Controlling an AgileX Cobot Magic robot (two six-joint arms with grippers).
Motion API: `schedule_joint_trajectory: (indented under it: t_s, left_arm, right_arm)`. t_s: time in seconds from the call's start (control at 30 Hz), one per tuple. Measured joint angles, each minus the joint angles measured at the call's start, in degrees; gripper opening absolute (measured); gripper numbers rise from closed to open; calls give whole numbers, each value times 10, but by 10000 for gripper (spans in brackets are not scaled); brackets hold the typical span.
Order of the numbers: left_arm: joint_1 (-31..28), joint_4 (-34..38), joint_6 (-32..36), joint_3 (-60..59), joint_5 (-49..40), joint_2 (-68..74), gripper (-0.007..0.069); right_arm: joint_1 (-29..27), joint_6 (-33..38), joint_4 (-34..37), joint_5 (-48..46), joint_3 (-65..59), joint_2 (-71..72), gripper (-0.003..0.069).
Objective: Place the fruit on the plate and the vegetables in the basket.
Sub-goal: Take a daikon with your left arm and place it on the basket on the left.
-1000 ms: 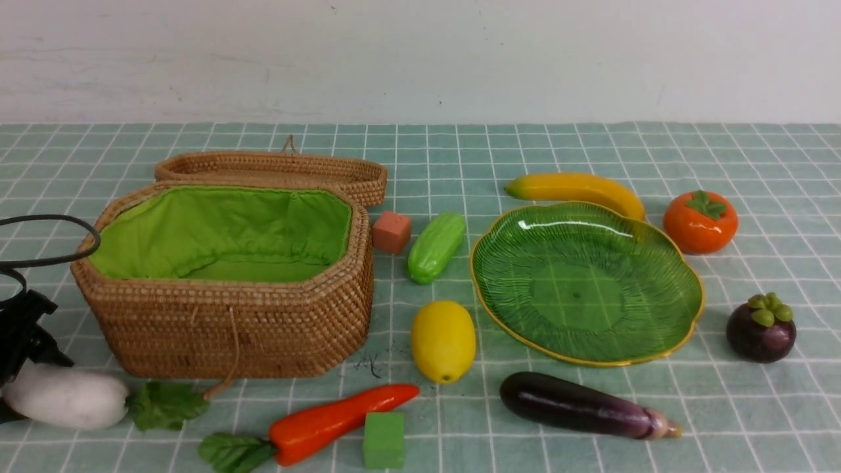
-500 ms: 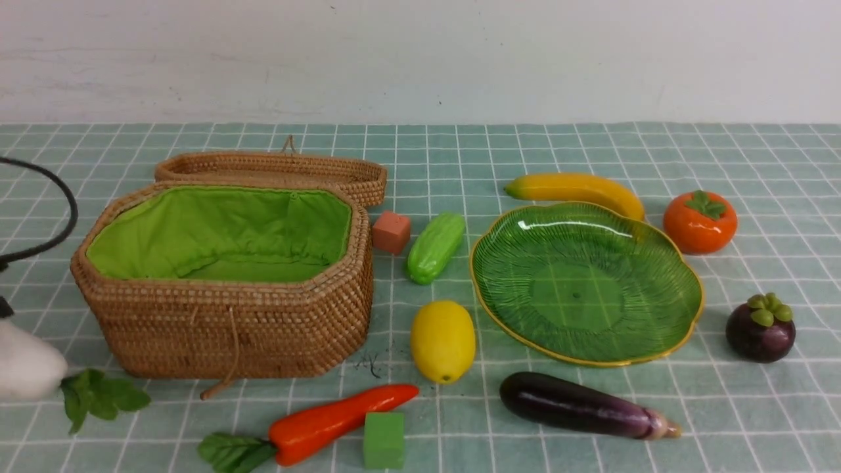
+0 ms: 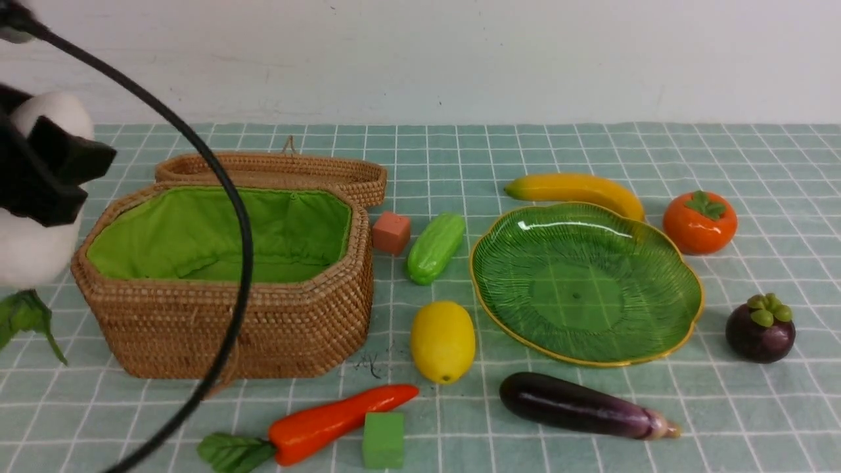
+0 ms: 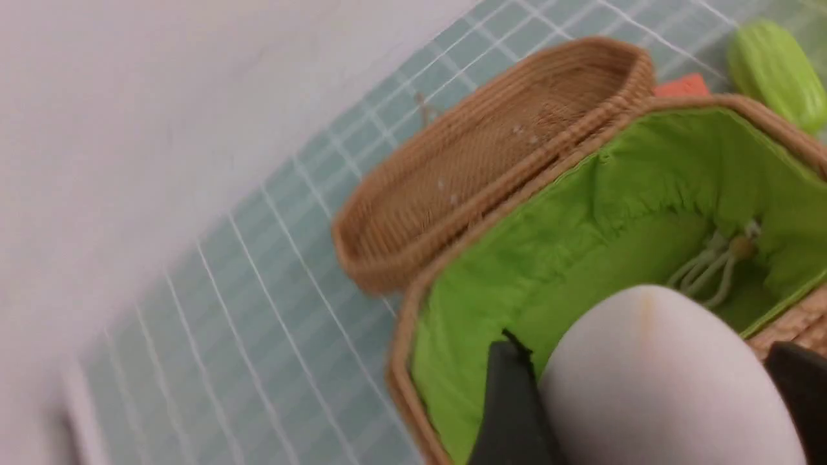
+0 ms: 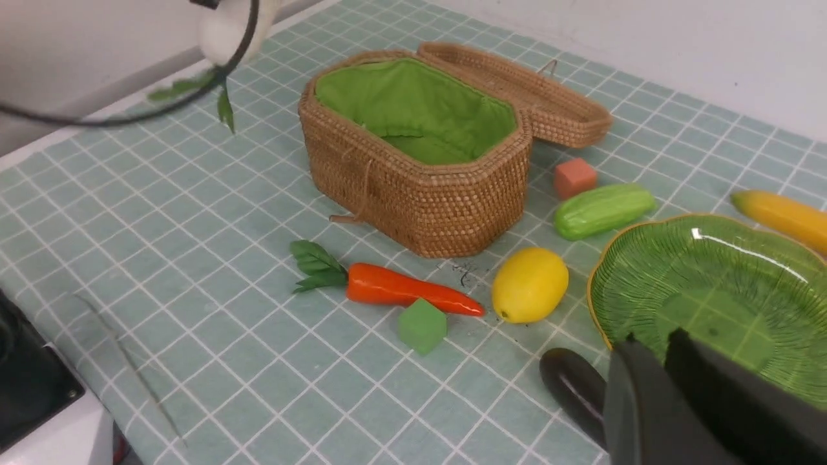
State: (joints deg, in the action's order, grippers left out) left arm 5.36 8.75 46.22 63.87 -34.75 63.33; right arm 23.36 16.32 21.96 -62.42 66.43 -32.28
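My left gripper (image 3: 39, 177) is shut on the white radish (image 3: 29, 253), held in the air just left of the wicker basket (image 3: 230, 328), with its leaves (image 3: 23, 315) hanging down. In the left wrist view the radish (image 4: 659, 381) fills the gap between the black fingers (image 4: 510, 400), over the basket's green lining (image 4: 581, 258). The lemon (image 3: 443, 340), banana (image 3: 578, 189), persimmon (image 3: 700, 222) and mangosteen (image 3: 760, 328) lie around the green plate (image 3: 585, 282). Cucumber (image 3: 435, 247), carrot (image 3: 335, 422) and eggplant (image 3: 578, 406) rest on the cloth. My right gripper (image 5: 654, 341) hangs shut and empty outside the front view.
A salmon cube (image 3: 391, 232) sits by the basket's right corner and a green cube (image 3: 384, 440) touches the carrot. The open lid (image 3: 276, 169) lies behind the basket. A black cable (image 3: 223, 197) arcs across the basket's front. A white wall bounds the far edge.
The left gripper has lifted the radish from the cloth at the front left up to above the basket's rim height. Its cable now swings across the basket.
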Motion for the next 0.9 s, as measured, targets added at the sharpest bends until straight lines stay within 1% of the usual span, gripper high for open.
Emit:
schedule_joint_trajectory:
  t_s: [0.03, 0.07, 0.1, 0.13, 0.23, 0.3, 0.33, 0.4, 0.47, 0.5, 0.57, 0.63, 0.67, 0.7, 0.73, 0.77, 0.83, 0.87, 0.9]
  left_arm:
    - [4, -4, 12, 2, 0, 2, 447]
    - [41, -49, 54, 24, -1, 25, 447]
    - [45, -53, 58, 26, -1, 28, 447]
    - [65, -81, 76, 37, 1, 48, 447]
    - [106, -151, 85, 55, 6, 99, 447]
    - [126, -193, 70, 63, 8, 132, 447]
    - [127, -197, 70, 63, 8, 132, 447]
    - [146, -242, 25, 74, 10, 166, 447]
    - [163, -281, -3, 82, 24, 182, 447]
    - [168, -294, -8, 85, 32, 186, 447]
    - [183, -348, -15, 88, 55, 199, 447]
    - [189, -379, -28, 89, 69, 216, 447]
    - [190, -384, -35, 89, 74, 221, 447]
    - [190, -391, -60, 89, 84, 236, 447]
    - [190, -393, -64, 89, 88, 238, 447]
    - [190, -402, -93, 89, 101, 255, 447]
    - [190, -413, -118, 89, 108, 271, 447]
    - [190, -430, -140, 89, 112, 287, 447]
    - [190, -430, -140, 89, 112, 289, 447]
  right_arm:
    - [0, 0, 0, 0, 0, 0, 69]
    - [0, -1, -2, -2, 0, 0, 69]
    - [0, -2, -2, -2, 0, 0, 69]
    - [0, -2, -2, -3, 0, 0, 69]
    - [0, -2, -2, -3, 0, 0, 69]
    - [0, -2, -2, -4, 0, 0, 69]
    - [0, -2, -2, -4, 0, 0, 69]
    - [0, -2, -4, -13, 0, 0, 71]
    - [0, -2, -6, -21, 0, 0, 71]
    - [0, -2, -6, -21, 0, 0, 73]
    - [0, -2, -8, -21, 0, 0, 73]
    - [0, -2, -9, -21, 0, 0, 73]
    - [0, -2, -9, -21, 0, 0, 74]
    - [0, -2, -9, -21, 0, 0, 74]
    - [0, -2, -9, -22, 0, 0, 74]
    - [0, -2, -9, -23, 0, 0, 74]
    - [0, -4, -9, -25, 0, 0, 74]
    - [0, -7, -9, -29, 0, 0, 74]
    - [0, -7, -9, -29, 0, 0, 74]
